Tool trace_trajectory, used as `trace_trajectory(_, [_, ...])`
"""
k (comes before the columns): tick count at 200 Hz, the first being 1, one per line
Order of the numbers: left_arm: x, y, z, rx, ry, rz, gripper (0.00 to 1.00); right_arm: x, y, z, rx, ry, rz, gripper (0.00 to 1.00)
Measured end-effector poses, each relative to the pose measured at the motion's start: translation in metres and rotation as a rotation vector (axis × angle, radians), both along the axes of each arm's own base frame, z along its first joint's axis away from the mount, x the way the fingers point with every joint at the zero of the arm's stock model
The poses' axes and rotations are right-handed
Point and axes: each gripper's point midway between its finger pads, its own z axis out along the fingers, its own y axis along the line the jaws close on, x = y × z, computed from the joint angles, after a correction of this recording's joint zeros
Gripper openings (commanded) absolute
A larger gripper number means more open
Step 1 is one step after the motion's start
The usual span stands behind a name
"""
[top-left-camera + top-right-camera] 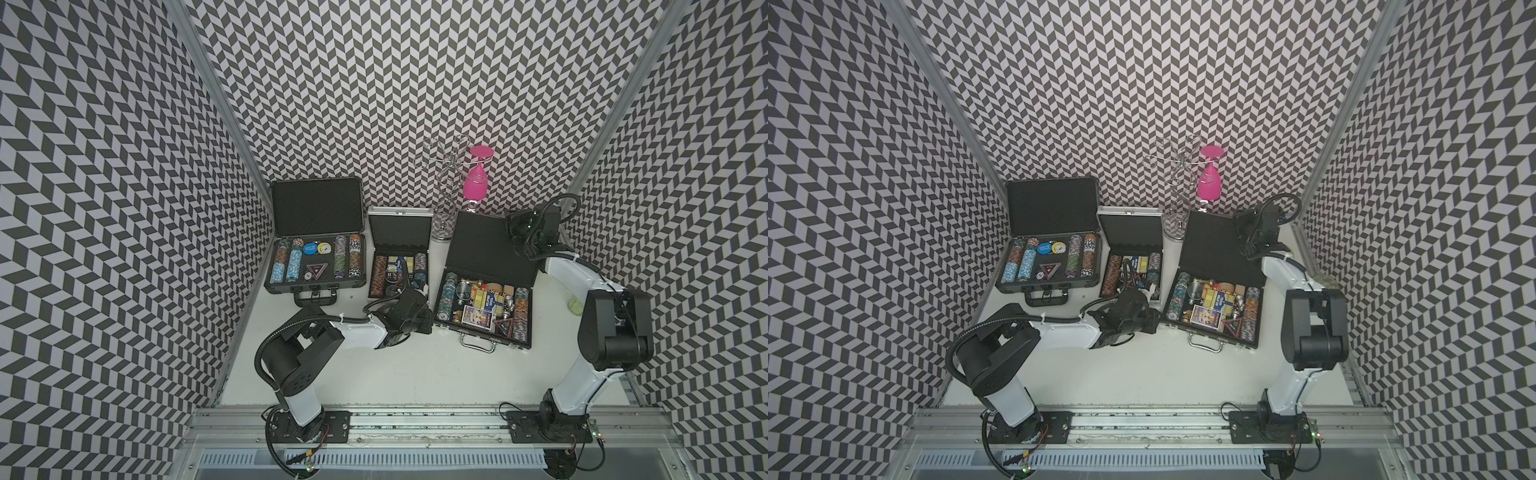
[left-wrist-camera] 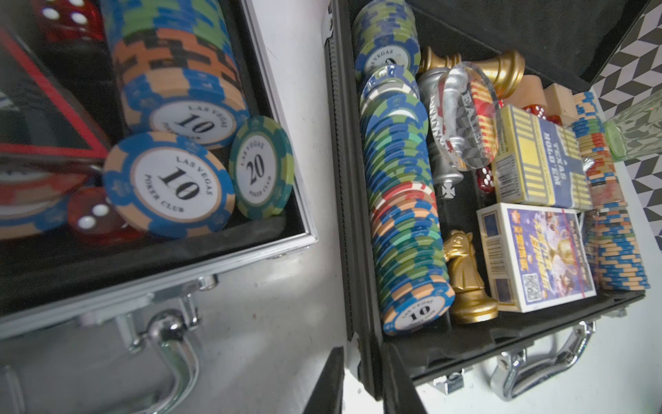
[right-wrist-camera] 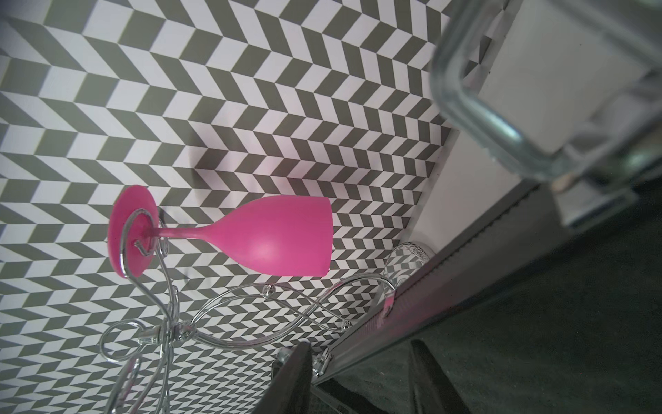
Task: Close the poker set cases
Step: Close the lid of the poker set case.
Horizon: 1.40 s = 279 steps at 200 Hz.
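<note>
1. The right pincer (image 3: 360, 344) is released, its jaws parted astride the free top edge of the black felt-lined lid (image 1: 486, 245). No squeeze on the lid shows.
2. The left pincer (image 2: 361, 355) looks clenched on the near corner wall of the same black hard-shell poker case (image 2: 340, 161), probably to brace the base.
3. That case sits open on the white bench (image 1: 415, 374), rightmost in the row, with its lid upright.
4. Handling, as I judge it: the base is heavy with striped clay chips (image 2: 401, 215), while the lid is stiff, light and hinged. The free edge, farthest from the hinge, is the best hold, though its metal rim may be slippery.
5. The gold and silver chess pieces (image 2: 465, 279) and card boxes (image 2: 537, 168) lie loose inside and could block the lid.
6. Count:
   - 3 cases, all open: this one, a small aluminium-framed poker case (image 1: 400, 232) in the middle and a wide black plastic poker case (image 1: 316, 205) on the left.
   - 2 pincers.
   - 1 pink wine glass (image 1: 476, 185), hanging on 1 wire rack (image 1: 446, 178) behind the cases.
</note>
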Motion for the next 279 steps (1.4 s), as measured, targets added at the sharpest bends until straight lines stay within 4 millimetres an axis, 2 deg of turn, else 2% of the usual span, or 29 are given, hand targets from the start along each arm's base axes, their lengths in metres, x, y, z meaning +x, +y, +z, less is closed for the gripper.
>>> trace_trajectory(78, [0.0, 0.0, 0.001, 0.0, 0.0, 0.001, 0.22, -0.002, -0.005, -0.009, 0.073, 0.042, -0.06, 0.42])
trace_trajectory(107, [0.0, 0.002, 0.002, 0.005, -0.001, 0.005, 0.22, 0.003, -0.009, -0.015, 0.084, 0.054, -0.085, 0.4])
trace_trajectory(140, [0.0, 0.002, 0.002, 0.006, -0.002, 0.007, 0.22, 0.012, -0.011, -0.008, 0.093, 0.046, -0.1, 0.35])
trace_trajectory(184, [0.0, 0.002, 0.002, 0.006, -0.002, 0.007, 0.22, 0.02, -0.011, -0.017, 0.105, 0.083, -0.11, 0.32])
trace_trajectory(201, [0.0, 0.002, 0.002, 0.006, -0.002, 0.007, 0.22, 0.021, -0.011, -0.02, 0.108, 0.093, -0.112, 0.28])
trace_trajectory(252, [0.0, 0.002, 0.002, 0.006, -0.003, 0.008, 0.22, 0.018, -0.011, -0.025, 0.155, 0.124, -0.131, 0.0])
trace_trajectory(279, [0.0, 0.003, 0.003, 0.007, -0.004, 0.01, 0.22, 0.02, -0.008, -0.022, 0.187, 0.112, -0.122, 0.0])
